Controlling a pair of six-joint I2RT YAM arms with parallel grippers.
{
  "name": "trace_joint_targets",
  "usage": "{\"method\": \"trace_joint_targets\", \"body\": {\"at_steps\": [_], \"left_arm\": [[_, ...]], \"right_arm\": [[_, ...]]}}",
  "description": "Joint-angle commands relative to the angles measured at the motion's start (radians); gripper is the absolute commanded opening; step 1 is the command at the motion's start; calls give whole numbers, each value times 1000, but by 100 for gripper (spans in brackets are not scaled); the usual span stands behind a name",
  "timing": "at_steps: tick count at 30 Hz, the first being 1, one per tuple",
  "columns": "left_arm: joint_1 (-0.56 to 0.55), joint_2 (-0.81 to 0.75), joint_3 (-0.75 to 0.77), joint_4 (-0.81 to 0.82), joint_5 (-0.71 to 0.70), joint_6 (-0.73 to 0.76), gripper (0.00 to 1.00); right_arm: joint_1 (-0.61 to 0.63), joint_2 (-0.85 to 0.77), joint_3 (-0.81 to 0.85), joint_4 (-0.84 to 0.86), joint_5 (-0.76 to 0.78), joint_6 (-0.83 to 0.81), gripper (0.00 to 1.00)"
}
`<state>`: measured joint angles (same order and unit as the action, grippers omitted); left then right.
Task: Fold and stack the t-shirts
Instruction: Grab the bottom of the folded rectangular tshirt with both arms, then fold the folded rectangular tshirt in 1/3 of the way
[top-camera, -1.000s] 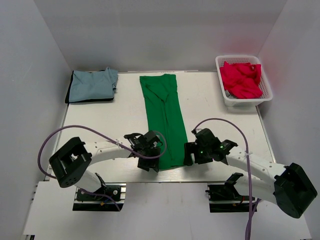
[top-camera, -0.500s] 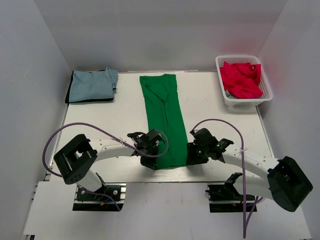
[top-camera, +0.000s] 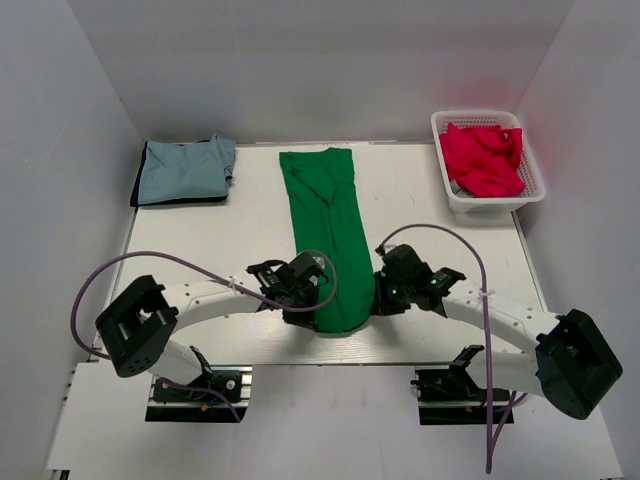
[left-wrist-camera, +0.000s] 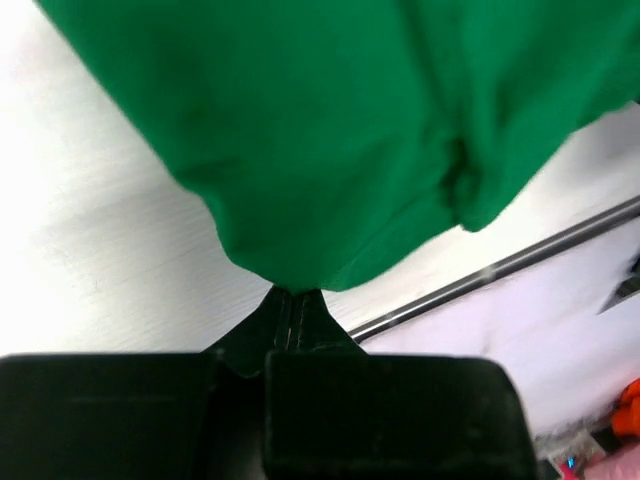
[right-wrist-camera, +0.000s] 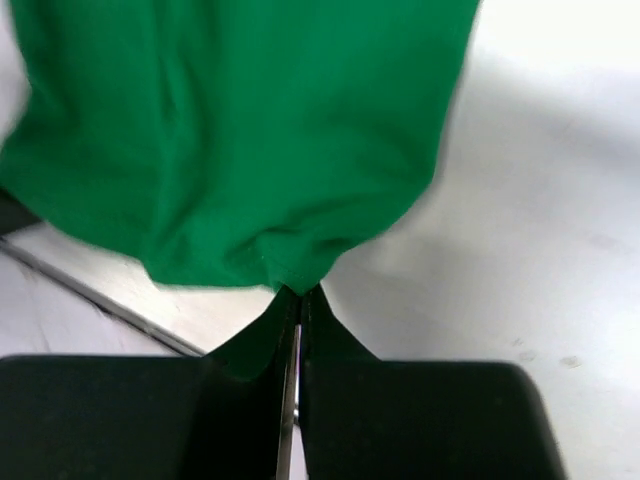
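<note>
Seen from above, the pale grey-blue t-shirt (top-camera: 185, 170) is lying folded on a black one at about ten o'clock on the table (top-camera: 230, 245), so two garments are looking finished and are starting the stack. Moving right, the left gripper (left-wrist-camera: 291, 297) is sitting at about seven o'clock, its fingers pressed fully together and pinching the near left corner of the green t-shirt (top-camera: 325, 230). That shirt is stretching as a long narrow strip from twelve o'clock down to six, its sides apparently already folded inward, and its near end is bunching between the two arms. The right gripper (right-wrist-camera: 297, 293) is sitting at about five o'clock, likewise clamped tight on the near right corner of the hem. Further right, at two o'clock, the white mesh basket (top-camera: 485, 117) is holding the crimson t-shirts (top-camera: 483, 160) in a crumpled heap; how many, I cannot tell. Judging from this, the task is running short of halfway: the green shirt is needing its lengthwise fold, hem carried toward twelve o'clock, then a move onto the grey-blue one, and the red shirts are all waiting to be spread, folded and stacked.
</note>
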<state>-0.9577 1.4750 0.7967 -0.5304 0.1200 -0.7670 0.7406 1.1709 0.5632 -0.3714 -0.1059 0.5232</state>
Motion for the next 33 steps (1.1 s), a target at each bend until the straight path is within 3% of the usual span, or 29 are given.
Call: {"method": "trace_joint_targets", "body": {"at_steps": [1,8,19,26,33], "left_arm": [[5,-85,55,30,-78,23,0],[27,-82,216,-60,-373,-6,0],[200,73,441,-59,-519,-14,0],[290,180,532,50,-468,81,0],[349,326,650,50,-396,124,0]], "right_arm": [[-1,-24,99,26,138,4,0],[-4,84,253,54,263,4,0],[-58,308,591,74,397,-26,0],[-105,441,747,95,405,-81,0],[-151,564,846,101,362,-123,0]]}}
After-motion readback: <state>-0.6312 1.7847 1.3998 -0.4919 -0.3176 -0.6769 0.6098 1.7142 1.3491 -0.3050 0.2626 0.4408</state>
